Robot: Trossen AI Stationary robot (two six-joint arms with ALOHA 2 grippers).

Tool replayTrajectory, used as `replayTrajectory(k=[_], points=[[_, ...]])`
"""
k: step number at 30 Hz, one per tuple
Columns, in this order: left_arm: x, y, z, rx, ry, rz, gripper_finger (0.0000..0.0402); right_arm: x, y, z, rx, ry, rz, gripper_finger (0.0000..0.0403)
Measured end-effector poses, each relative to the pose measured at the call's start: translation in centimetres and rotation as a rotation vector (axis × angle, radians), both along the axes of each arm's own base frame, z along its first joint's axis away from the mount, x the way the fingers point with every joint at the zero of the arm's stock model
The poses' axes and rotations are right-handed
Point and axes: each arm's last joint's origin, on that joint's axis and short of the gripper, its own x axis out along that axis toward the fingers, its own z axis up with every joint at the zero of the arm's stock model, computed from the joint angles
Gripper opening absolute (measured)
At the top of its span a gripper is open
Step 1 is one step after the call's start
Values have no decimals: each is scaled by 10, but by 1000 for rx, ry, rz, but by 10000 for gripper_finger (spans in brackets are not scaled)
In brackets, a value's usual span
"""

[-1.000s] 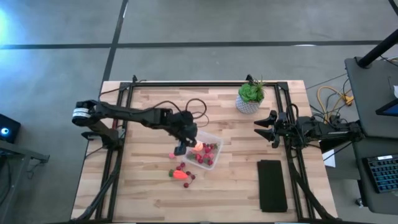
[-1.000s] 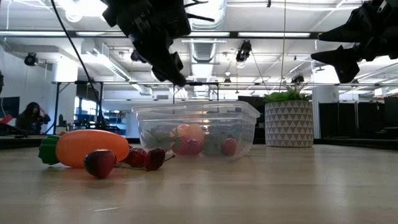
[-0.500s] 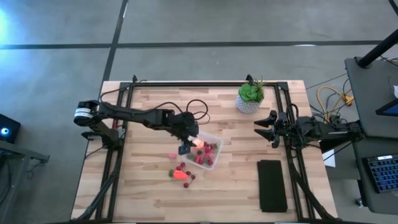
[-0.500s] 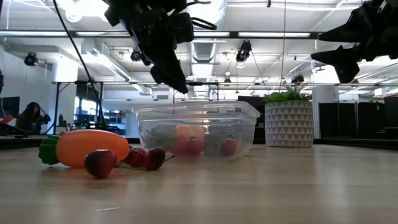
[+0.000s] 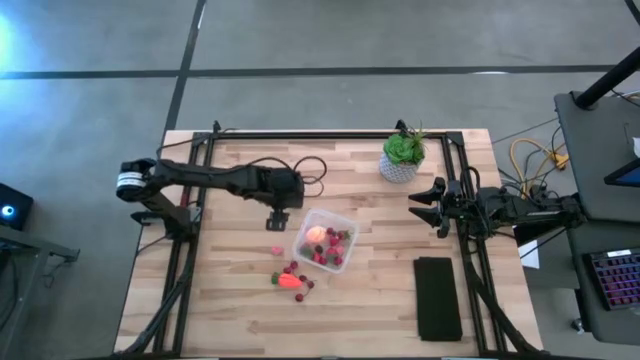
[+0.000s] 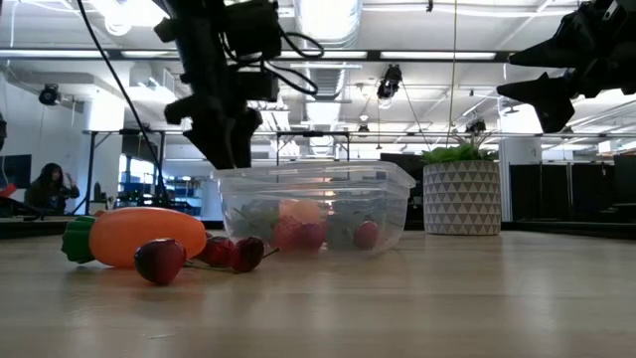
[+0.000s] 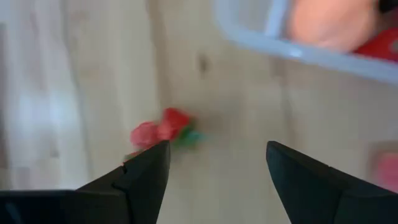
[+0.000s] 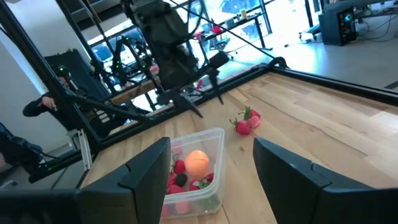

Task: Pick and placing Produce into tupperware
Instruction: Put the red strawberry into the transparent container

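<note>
The clear tupperware (image 5: 326, 240) stands mid-table and holds a pink-orange round fruit (image 5: 316, 234) and several red strawberry pieces (image 8: 177, 180). My left gripper (image 5: 278, 217) hovers open just off its left far corner, above two small red pieces (image 7: 158, 132) that lie on the wood; nothing is between its fingers. Nearer the front edge lie the orange carrot (image 6: 134, 236) and more red pieces (image 6: 159, 261). My right gripper (image 5: 420, 206) waits open above the table's right side.
A green potted plant (image 5: 402, 155) stands at the far right of the table. A flat black slab (image 5: 438, 297) lies at the near right. A person (image 6: 50, 189) sits in the room beyond the table. Bare wood lies between the tupperware and the slab.
My left gripper has opened, and the pink-orange round fruit still rests inside the tupperware. The gripper has then drawn back from over the box toward the table's far left.
</note>
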Motion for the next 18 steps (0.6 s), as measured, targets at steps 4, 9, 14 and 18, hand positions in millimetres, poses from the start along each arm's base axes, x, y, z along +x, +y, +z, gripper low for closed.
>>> replayTrajectory(k=[4, 9, 14, 18], points=[[-5, 17, -4, -17, 9, 29, 251, 0, 0, 0, 0, 0, 0, 221], [-5, 32, -5, -51, -34, -20, 251, 0, 0, 0, 0, 0, 0, 221], [-1, 35, -10, -20, -108, -135, 251, 0, 0, 0, 0, 0, 0, 221], [-4, 37, -22, -14, -88, -162, 251, 0, 0, 0, 0, 0, 0, 221]])
